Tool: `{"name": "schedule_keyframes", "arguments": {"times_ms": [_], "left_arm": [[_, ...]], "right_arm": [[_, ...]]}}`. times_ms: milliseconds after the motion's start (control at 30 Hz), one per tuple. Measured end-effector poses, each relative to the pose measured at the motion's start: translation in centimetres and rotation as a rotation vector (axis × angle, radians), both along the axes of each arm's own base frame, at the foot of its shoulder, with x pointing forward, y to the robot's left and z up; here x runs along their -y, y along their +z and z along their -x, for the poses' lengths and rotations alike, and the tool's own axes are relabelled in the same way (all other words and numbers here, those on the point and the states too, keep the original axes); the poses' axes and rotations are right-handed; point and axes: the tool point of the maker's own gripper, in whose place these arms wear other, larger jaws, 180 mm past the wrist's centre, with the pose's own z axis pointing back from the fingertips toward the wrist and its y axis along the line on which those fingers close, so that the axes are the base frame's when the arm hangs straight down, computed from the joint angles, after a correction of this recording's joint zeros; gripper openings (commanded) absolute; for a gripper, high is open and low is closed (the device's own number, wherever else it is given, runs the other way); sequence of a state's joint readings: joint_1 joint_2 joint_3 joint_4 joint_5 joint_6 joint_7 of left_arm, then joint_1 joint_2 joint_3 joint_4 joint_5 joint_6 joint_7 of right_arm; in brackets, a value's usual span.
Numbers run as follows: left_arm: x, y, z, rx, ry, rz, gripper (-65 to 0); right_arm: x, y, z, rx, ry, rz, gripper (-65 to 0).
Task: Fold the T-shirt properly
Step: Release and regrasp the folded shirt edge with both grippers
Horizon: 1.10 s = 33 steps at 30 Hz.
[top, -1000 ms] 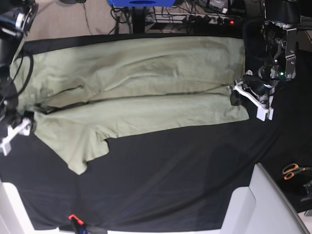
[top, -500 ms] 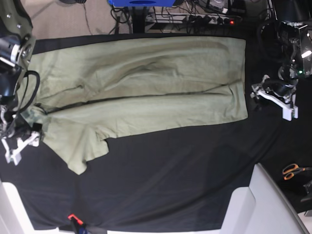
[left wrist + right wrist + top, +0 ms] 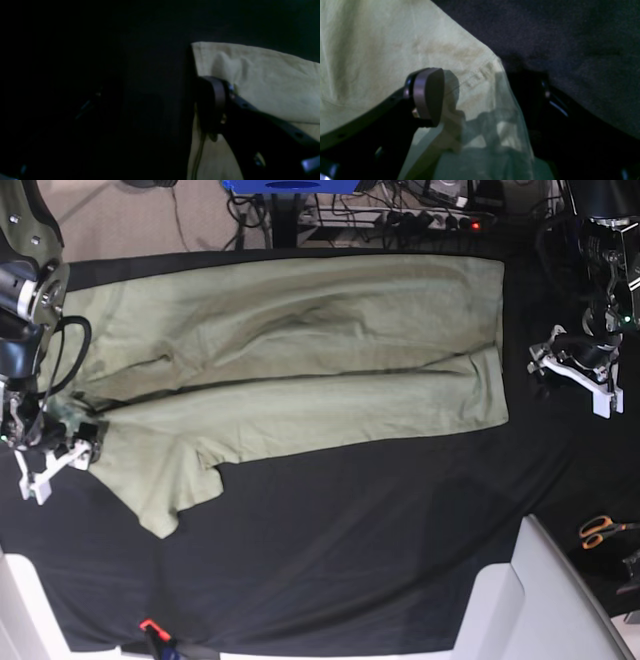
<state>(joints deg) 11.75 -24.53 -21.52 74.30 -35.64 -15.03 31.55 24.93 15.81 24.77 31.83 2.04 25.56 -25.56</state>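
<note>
The pale sage-green T-shirt (image 3: 300,350) lies spread lengthways on the black cloth (image 3: 350,530), with one long side folded over and a sleeve pointing toward the front left. My right gripper (image 3: 80,442) is at the shirt's left end. In the right wrist view it (image 3: 485,97) is open, with bunched shirt fabric (image 3: 370,50) between its fingers (image 3: 427,95). My left gripper (image 3: 548,370) is open and empty over the black cloth, just right of the shirt's right hem. In the left wrist view one finger (image 3: 212,105) overlaps the shirt's corner (image 3: 262,75).
Orange-handled scissors (image 3: 600,530) lie at the right edge. A white panel (image 3: 540,600) stands at the front right. A small red item (image 3: 150,626) is at the front edge. A blue object (image 3: 290,185) and cables are beyond the table's far edge.
My left gripper has moved right, away from the shirt's right hem. My right gripper has moved in to the shirt's left end. The shirt lies much as before.
</note>
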Motion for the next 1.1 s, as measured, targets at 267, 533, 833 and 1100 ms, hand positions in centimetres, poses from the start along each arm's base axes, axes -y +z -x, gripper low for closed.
{"name": "schedule_keyframes", "arguments": {"times_ms": [267,533,833,1100], "left_arm": [[0.2,-0.1,0.0,-0.001,-0.002,0.004,-20.7],[0.4,0.3,-1.1,0.017,0.002,0.012,-11.2],[2.8,-4.3,-3.5,-0.066,0.024,0.114,-10.4],[4.4,-4.7,-6.1,-0.04,0.035,0.165,-13.0]], "right_arm": [[-0.2,-0.2,0.2,-0.013,0.004,-0.003,-62.1],[-0.4,-0.2,0.2,-0.012,0.004,-0.007,-64.5],[-0.4,-0.3,0.2,-0.012,0.004,-0.007,-64.5],[-0.4,-0.3,0.3,-0.013,0.006,-0.008,-64.5]]}}
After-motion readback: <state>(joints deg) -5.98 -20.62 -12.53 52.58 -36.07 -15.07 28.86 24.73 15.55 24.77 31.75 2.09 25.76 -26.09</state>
